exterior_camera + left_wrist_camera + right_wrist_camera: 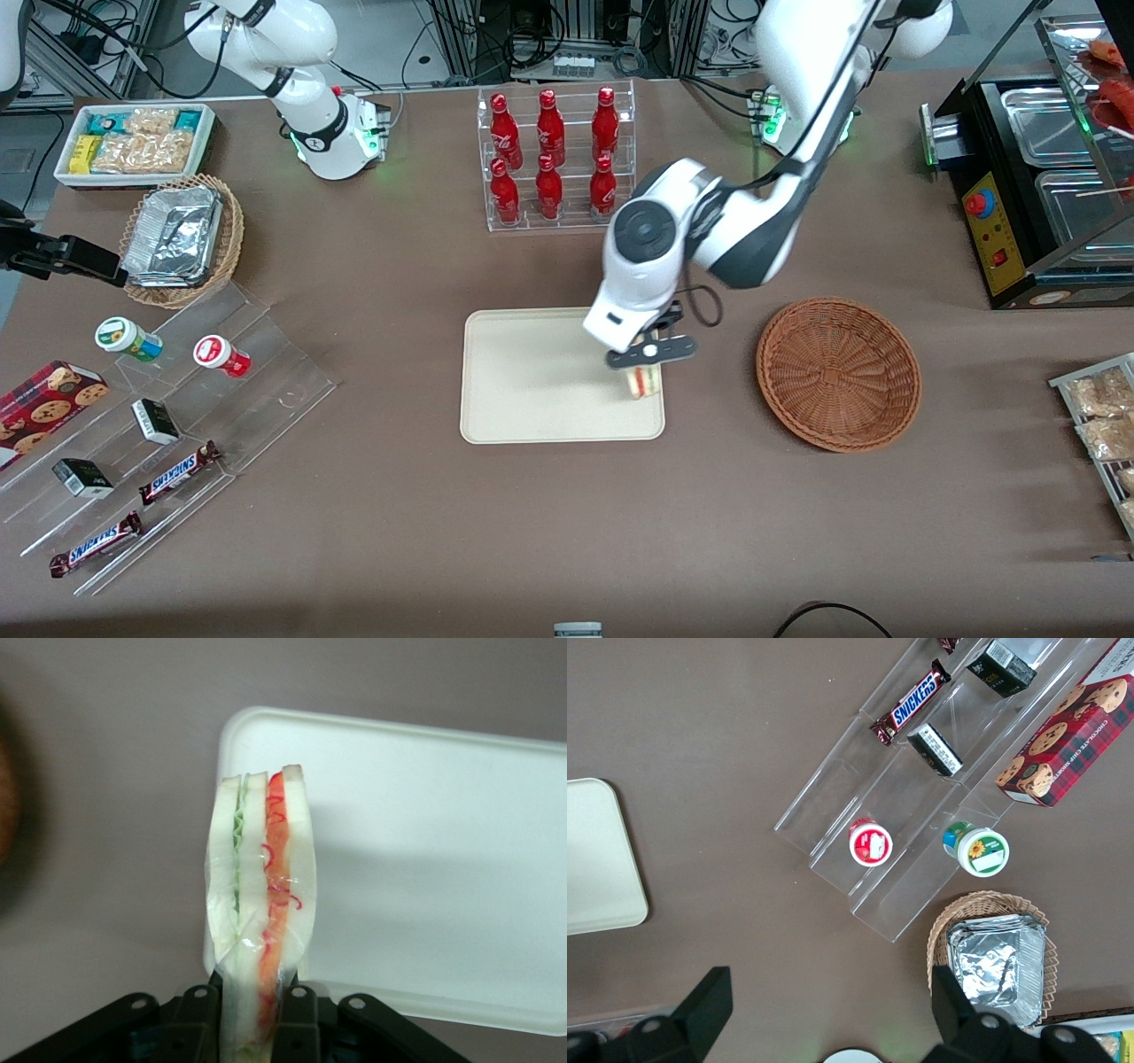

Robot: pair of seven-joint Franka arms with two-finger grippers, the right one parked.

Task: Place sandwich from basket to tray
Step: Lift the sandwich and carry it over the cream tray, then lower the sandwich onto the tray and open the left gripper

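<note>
Nearest the front camera, low in the frame's left corner, two Snickers bars [96,543] lie on a clear acrylic stepped stand [266,354] that also carries small dark boxes and two round-lidded cups. The brown table [399,532] fills most of the view. Upper left: a white box of snack packets [135,142], and just below it a tan wicker basket with foil containers [182,239]. Upper centre: a clear rack of red bottles [556,155]. Right edge: a black appliance with metal pans [1032,190]; cables and equipment frames run along the top of the frame. The tray [523,390] sits at centre, the basket [838,372] beside it toward the working arm's end of the table, apart from the tray, with no contents showing. The left arm reaches down from upper right, elbow bent, wrist pointing down over the tray's edge nearest the basket. The gripper [644,379] is clamped on the sandwich [644,381], which is held at that edge. In the wrist view the black fingers [199,1019] press both faces of the wrapped sandwich [261,895], its cut edge with green and red filling facing the camera, at the tray [443,859] edge. Whether the sandwich touches the tray cannot be told.
</note>
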